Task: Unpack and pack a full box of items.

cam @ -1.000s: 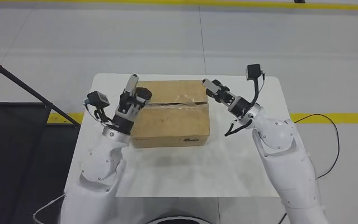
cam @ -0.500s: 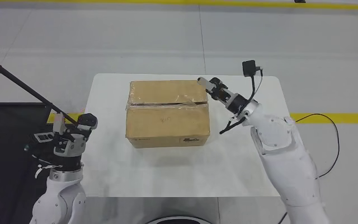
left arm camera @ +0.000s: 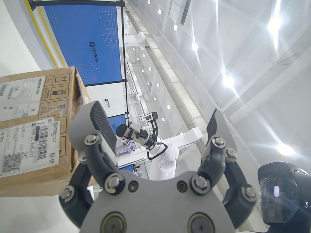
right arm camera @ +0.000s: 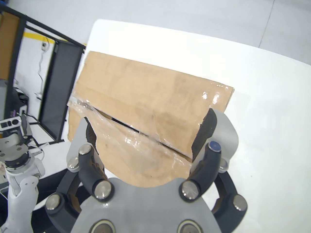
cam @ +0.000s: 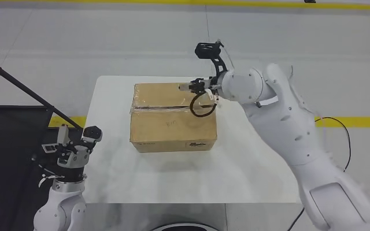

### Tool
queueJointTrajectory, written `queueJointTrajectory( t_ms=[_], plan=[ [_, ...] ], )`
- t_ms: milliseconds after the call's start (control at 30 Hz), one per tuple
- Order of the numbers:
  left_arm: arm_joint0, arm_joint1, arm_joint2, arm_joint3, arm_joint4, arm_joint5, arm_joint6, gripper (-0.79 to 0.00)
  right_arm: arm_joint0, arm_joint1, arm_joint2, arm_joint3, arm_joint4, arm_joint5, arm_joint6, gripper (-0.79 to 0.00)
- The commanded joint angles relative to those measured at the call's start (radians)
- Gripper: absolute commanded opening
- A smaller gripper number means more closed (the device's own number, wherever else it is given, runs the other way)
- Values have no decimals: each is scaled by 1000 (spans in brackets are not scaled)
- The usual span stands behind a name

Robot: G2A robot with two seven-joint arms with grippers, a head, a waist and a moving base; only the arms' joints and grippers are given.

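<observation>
A grey floor [cam: 115, 40] carries a yellow line [cam: 173, 3] along its far edge. On the floor stands a white table [cam: 173, 173]. A brown cardboard box [cam: 173, 118] sits on the table, toward the far side and a little left of centre, with its top flaps folded down. A black frame [cam: 26, 89] stands just off the table's left edge.

The right arm [cam: 283, 121], white and thick, comes in from the near right and bends across the table's right side to the box. The left arm [cam: 60, 199] stands upright off the table's near left corner, well apart from the box.

The right gripper [cam: 185, 88] is above the far right part of the box's top, pointing left across it and slanting partly down. In the right wrist view its fingers [right arm camera: 206, 132] are spread wide over the centre seam and hold nothing. Whether they touch the cardboard cannot be told.

The left gripper [cam: 76, 137] points upward, beside the table's left edge. In the left wrist view its two ribbed pads [left arm camera: 102, 122] stand wide apart with nothing between them. A lit ceiling [left arm camera: 218, 49] is behind them and the box's side is close by.

Clear tape [right arm camera: 136, 141] lies along the box's seam, crinkled and loose. A thin dark gap shows between the flaps. White labels [left arm camera: 26, 144] with barcodes cover part of the box's side that faces the left arm.
</observation>
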Motion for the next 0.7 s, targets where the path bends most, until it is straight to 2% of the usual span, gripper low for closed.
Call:
queueJointTrajectory(
  t_ms=[0,100,167,233,333,433,667],
  plan=[
    [-1,0,0,4,-10,3,-9,0,45,-14,-46,32,-24,16,51,0],
    [-2,0,-2,7,-19,7,-22,0,98,-36,-100,73,-33,29,110,0],
    [-5,0,0,8,-17,9,-25,0,125,-51,-129,92,-34,33,137,-86],
    [-8,0,4,9,-11,12,-25,0,146,-64,-153,106,-31,34,159,-120],
    [-14,0,10,13,-5,14,-23,0,171,-84,-185,140,-30,36,180,-302],
    [-15,-1,13,14,-2,13,-22,0,191,-102,-213,183,-37,39,181,-379],
    [-11,-2,12,15,-6,9,-17,0,226,-140,-249,265,-30,32,192,-453]
  ],
)
